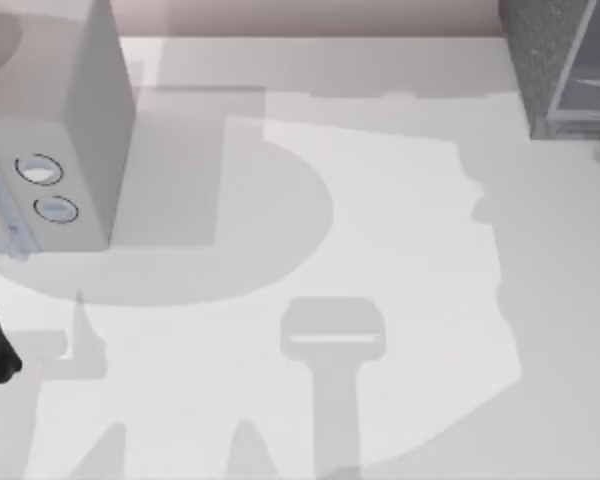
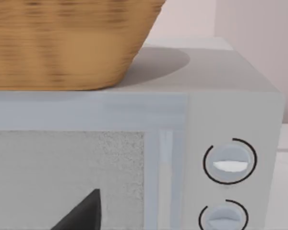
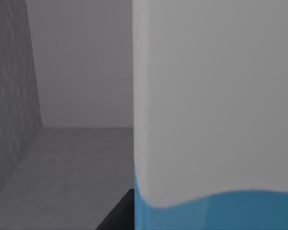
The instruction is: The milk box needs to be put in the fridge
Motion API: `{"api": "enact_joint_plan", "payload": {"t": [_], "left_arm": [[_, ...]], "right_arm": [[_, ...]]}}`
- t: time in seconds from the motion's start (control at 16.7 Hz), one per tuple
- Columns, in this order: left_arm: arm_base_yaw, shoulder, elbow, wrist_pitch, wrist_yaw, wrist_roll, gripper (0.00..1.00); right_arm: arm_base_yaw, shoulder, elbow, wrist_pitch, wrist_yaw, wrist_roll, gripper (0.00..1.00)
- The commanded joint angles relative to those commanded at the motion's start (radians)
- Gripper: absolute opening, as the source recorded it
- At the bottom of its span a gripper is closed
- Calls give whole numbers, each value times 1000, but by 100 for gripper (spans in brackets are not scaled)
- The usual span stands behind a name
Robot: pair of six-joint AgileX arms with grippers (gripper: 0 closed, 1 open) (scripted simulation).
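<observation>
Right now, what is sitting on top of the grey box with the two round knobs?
A woven basket sits on top of the grey box. Its side hides whatever is inside it, so the contents cannot be seen.

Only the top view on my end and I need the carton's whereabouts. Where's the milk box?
Observer: In the right wrist view the milk box is close up, white top over a blue side.
Operator: Inside the fridge yet?
Observer: Looks so. A speckled wall stands beside it and there is grey floor below.
Operator: Anything on top of the microwave?
Observer: Yes, a wicker basket sits on it.
</observation>
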Motion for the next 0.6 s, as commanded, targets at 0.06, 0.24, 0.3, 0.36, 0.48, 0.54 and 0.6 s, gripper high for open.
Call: {"api": "enact_joint_plan", "payload": {"t": [0.06,0.24,0.3,0.36,0.48,0.54,0.6], "left_arm": [[0,0,0,0,0,0,100],[0,0,0,0,0,0,100],[0,0,0,0,0,0,100],[0,0,0,0,0,0,100],[0,0,0,0,0,0,100],[0,0,0,0,0,0,100],[0,0,0,0,0,0,100]], "right_arm": [[-4,41,18,22,-6,1,0],[-10,102,46,56,-15,4,0],[-10,102,46,56,-15,4,0],[-10,102,46,56,-15,4,0],[-10,102,46,56,-15,4,0],[-3,90,45,55,-16,6,0],[-3,93,47,53,-16,6,0]]}}
